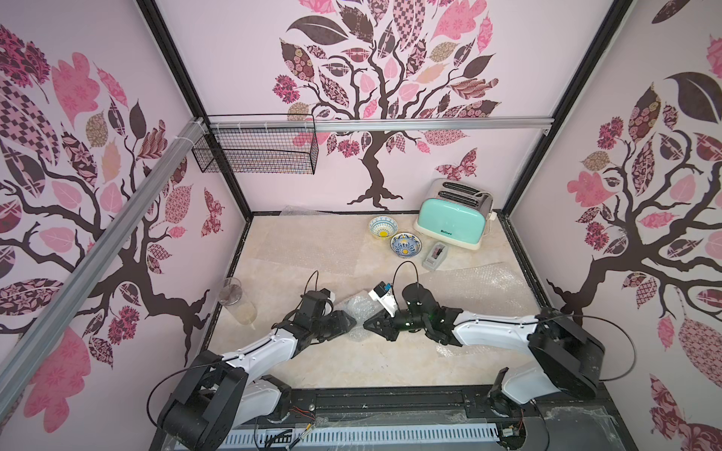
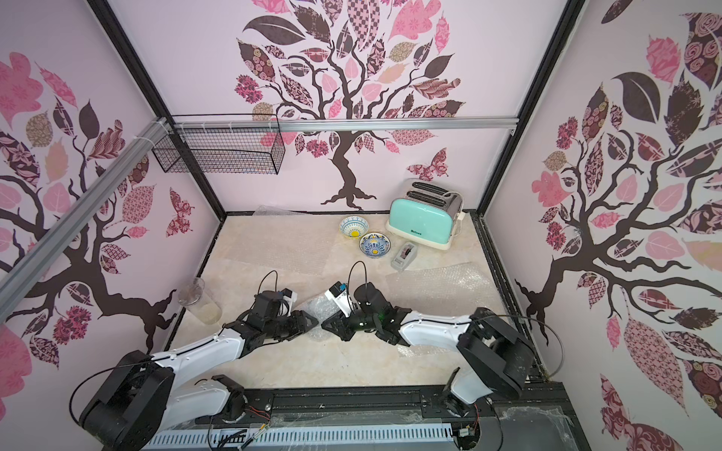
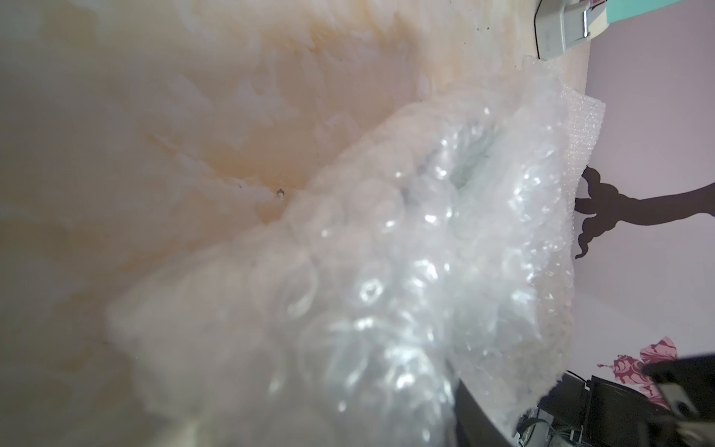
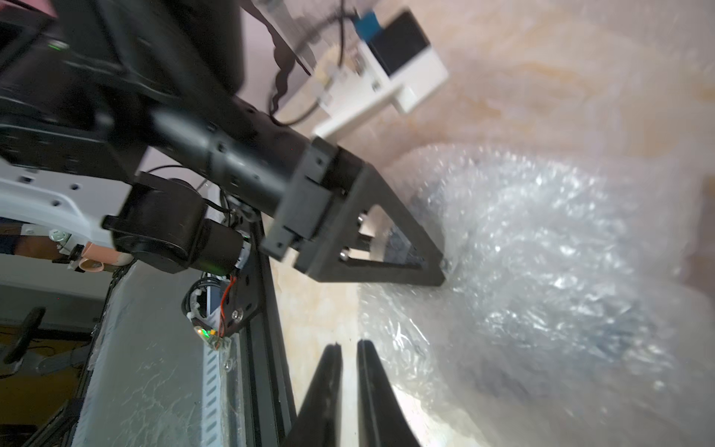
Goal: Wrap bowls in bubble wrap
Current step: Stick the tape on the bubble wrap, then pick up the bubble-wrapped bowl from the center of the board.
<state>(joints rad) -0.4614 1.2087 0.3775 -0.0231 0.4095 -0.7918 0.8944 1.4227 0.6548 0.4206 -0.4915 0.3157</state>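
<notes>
Bundle (image 1: 357,308) of bubble wrap sits just below mid-frame in both top views, between the two grippers. Left gripper (image 4: 441,271) is tip-deep in the bundle; clamped or not, I cannot tell. Right gripper (image 4: 350,344) is barely parted, nothing between its jaws, just beside the bundle. Far bowl (image 1: 383,227) and near bowl (image 1: 406,245) lie bare higher in frame, by the toaster (image 1: 453,218).

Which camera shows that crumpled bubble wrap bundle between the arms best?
The left wrist view: the bundle fills about half the picture, bubbles plainly visible. The right wrist view shows it too, more blurred. In both top views it is only a small shiny lump.
</notes>
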